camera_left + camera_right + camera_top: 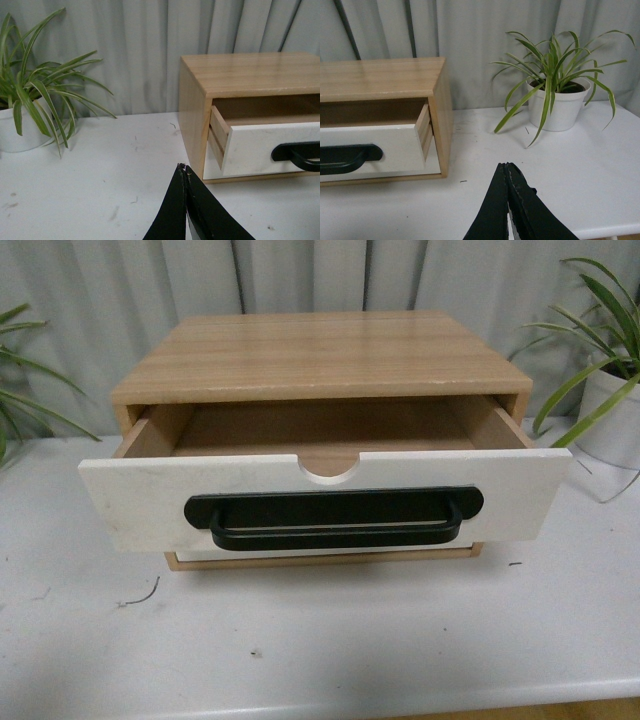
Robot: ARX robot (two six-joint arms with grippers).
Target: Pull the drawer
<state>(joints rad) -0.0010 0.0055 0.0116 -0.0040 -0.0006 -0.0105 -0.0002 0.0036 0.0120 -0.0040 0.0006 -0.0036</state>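
White tabletop (330,640), scuffed and speckled, fills the near field of my front view; neither arm shows there.

Item 1: left gripper (186,172). My left wrist view shows it low over the table, black fingers pressed together at the tips, clenched on nothing. It sits apart from the cabinet, off the cabinet's left end.

Item 2: right gripper (506,167). My right wrist view shows the same: black fingers closed tip to tip, empty, over bare table off the cabinet's right end.

Item 3: drawer (130,505). White front, long black bar handle (335,520) across its middle, half-round notch in the top edge, light wood sides. I see it drawn partway out of the cabinet, its front standing forward of the frame and the inside floor visible behind the notch. It occupies the upper slot.

Item 4: lower drawer front (300,555). White, only a thin strip visible under the pulled drawer, set flush in the frame.

Item 5: wooden cabinet (320,350). Light wood, flat top, standing on the table centrally in my front view.

Item 6: right potted plant (555,95). White pot, long green-striped leaves, beyond and beside the cabinet's right end.

Item 7: left potted plant (30,105). White pot, similar leaves, well apart from the cabinet's left end.

Item 8: grey curtain (300,275), pleated, behind everything.
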